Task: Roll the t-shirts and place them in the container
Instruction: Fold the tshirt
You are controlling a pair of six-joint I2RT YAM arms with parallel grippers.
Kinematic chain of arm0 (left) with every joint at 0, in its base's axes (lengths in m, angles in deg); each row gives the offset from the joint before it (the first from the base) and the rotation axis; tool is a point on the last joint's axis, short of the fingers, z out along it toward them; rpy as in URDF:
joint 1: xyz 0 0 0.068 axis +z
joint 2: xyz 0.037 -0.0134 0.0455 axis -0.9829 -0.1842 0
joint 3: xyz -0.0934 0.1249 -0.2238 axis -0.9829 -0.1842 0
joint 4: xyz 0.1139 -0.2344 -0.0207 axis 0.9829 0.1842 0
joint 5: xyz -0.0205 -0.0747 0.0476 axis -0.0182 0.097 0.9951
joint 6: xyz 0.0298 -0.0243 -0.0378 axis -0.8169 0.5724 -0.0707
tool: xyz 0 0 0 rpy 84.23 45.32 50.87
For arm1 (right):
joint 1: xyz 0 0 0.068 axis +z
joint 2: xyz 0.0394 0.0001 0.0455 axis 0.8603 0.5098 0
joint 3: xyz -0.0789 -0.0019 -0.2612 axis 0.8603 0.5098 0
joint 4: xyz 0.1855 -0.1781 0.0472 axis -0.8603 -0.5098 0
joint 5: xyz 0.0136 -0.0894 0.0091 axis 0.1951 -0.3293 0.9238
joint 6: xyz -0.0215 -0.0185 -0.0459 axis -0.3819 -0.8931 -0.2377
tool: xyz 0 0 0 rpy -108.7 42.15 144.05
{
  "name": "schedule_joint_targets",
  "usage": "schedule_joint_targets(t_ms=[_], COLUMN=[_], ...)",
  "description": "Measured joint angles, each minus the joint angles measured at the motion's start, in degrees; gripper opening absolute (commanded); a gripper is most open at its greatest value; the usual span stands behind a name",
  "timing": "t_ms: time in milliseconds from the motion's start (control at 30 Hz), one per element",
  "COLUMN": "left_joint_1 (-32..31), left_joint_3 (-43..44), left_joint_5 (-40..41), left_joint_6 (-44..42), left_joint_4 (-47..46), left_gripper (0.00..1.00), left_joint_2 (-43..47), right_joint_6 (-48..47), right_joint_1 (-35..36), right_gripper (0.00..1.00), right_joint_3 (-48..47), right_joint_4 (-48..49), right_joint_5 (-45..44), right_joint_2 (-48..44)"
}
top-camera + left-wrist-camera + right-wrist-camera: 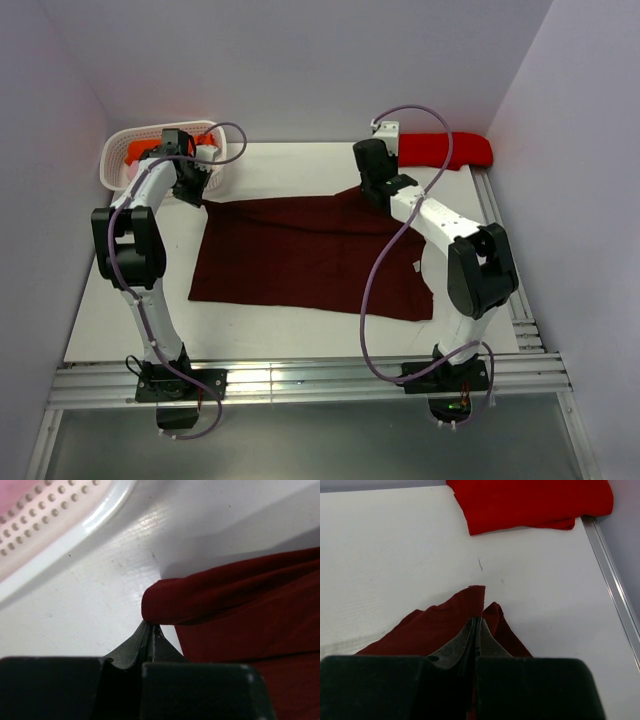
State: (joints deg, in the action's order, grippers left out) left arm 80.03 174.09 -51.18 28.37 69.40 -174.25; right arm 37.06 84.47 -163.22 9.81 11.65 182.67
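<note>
Maroon t-shirt [310,255]: spread flat across the middle of the desk, wider than it is deep, with its near edge running toward my bases.
Far-left corner of it: curled over into a soft fold and lifted a little off the desk, in the left wrist view.
Far edge on the right: drawn up into a small peak with two points of cloth, in the right wrist view.
My left fingers [132,647]: pressed together, their tips meeting right under that curled corner and nipping the edge of the cloth.
My right fingers [455,645]: pressed together with no gap between them, pinching the peaked cloth at the far edge.
My arms: both reach out over the desk, the left to the shirt's far-left corner and the right to the far edge near the right side.
Red t-shirt [445,150]: folded into a long bundle at the far right corner of the desk, well apart from the maroon one.
Basket [115,160]: white with a perforated wall, at the far left corner just beside my left fingers, with orange cloth [140,152] inside.
Desk [130,310]: white, bare around the shirt.
Rail [610,580]: metal strip along the desk's right edge.
</note>
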Motion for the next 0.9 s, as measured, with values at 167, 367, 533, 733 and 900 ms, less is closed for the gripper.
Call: schedule_joint_targets(t_ms=[167,367,533,733,900], left_joint_1=[-1.1,-2.0,-2.0,-2.0,-2.0], left_joint_3=[0.3,0.3,0.3,-1.6,-6.6], left_joint_5=[1.3,1.6,1.7,1.6,1.1], left_joint_6=[0.6,1.4,1.6,1.4,-0.2], left_joint_4=[-0.6,-1.6,-1.8,-1.9,-0.8], left_gripper=[0.0,0.0,0.0,0.0,0.0], left_joint_2=[-0.1,-0.1,-0.1,0.2,2.0], right_joint_6=[1.8,3.7,5.7,9.8,16.5], right_joint_1=[0.0,0.0,0.0,0.0,0.0], right_gripper=[0.0,0.0,0.0,0.0,0.0], right_joint_3=[1.2,1.5,1.7,4.2,4.2], right_joint_4=[-1.0,-2.3,-4.9,-10.0,-18.6], right_joint_5=[-1.3,-2.7,-2.9,-2.4,-0.9], right_joint_2=[-3.1,-5.5,-5.6,-7.2,-7.8])
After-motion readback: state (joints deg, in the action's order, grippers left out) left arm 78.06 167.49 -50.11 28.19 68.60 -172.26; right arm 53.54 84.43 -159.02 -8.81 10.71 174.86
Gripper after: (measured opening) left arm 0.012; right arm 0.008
